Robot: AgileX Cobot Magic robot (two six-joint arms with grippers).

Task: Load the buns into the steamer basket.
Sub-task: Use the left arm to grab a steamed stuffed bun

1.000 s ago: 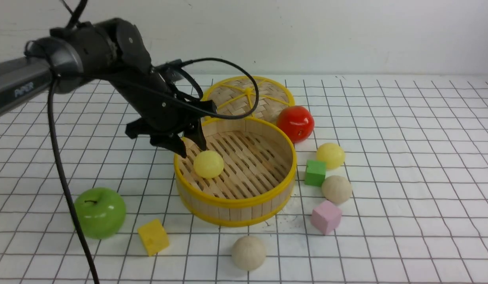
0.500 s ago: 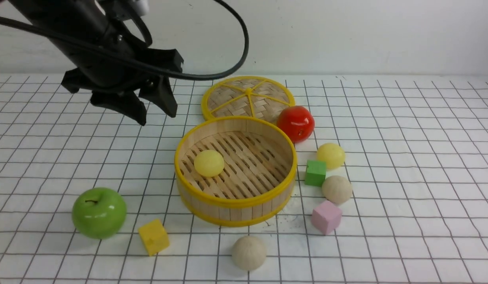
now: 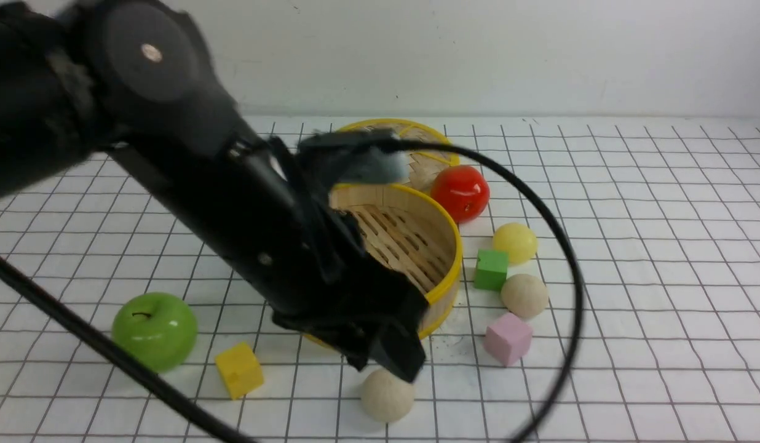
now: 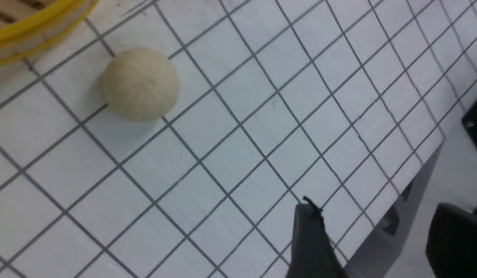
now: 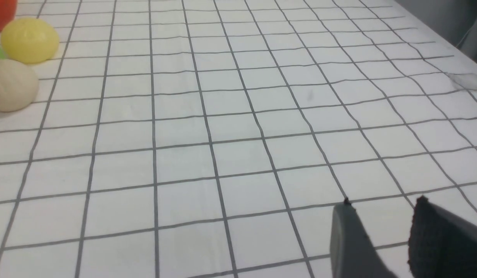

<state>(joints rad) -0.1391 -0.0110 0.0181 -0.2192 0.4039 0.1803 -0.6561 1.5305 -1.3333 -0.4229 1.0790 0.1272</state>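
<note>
At the near edge of the white gridded table, my left gripper hangs well above the nearest beige-cream dome-shaped bun. Its jaws stand wide apart with nothing between them. In the left wrist view that bun lies off to one side of the jaw line. It is near the round bamboo steamer basket with yellow rims and not between my fingers.

Risks noted. Closing from this position would, in my judgement, catch air. If clipped, the smooth dome would likely roll, possibly toward the table's near edge. My left arm is held high above the basket, so a drop from here could strike the rim and shove the basket. The black cable swings out near the pale yellow bun and the second beige-cream bun and could drag them.

Pose. The left arm slopes steeply down from the upper left, wrist pitched toward the table, and is blurred in the front view. It hides most of the basket floor, so I cannot tell what lies inside. My right gripper sits low over bare table, well apart from the buns, with its jaws parted and empty.
</note>
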